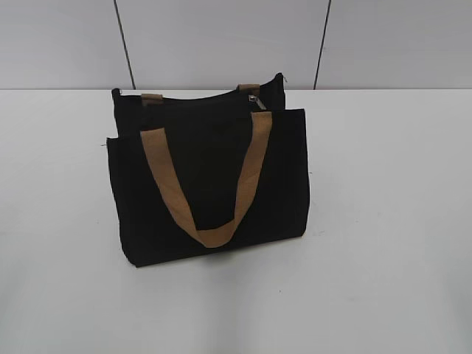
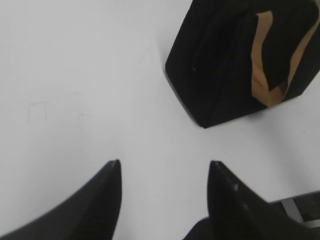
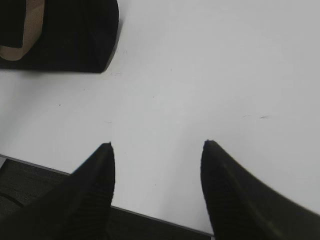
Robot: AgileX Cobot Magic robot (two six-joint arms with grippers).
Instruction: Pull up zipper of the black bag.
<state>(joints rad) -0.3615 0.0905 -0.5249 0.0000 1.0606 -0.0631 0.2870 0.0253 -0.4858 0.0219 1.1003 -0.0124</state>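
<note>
The black bag stands upright on the white table, with a tan handle hanging down its front. The silver zipper pull sits near the right end of the bag's top edge. Neither gripper shows in the exterior view. My left gripper is open and empty above bare table, with the bag ahead at the upper right. My right gripper is open and empty near the table's front edge, with a corner of the bag at the upper left.
The white table stretches around the bag. A grey panelled wall stands behind it. The table's front edge runs under the right gripper. Faint pencil marks lie on the table left of the left gripper.
</note>
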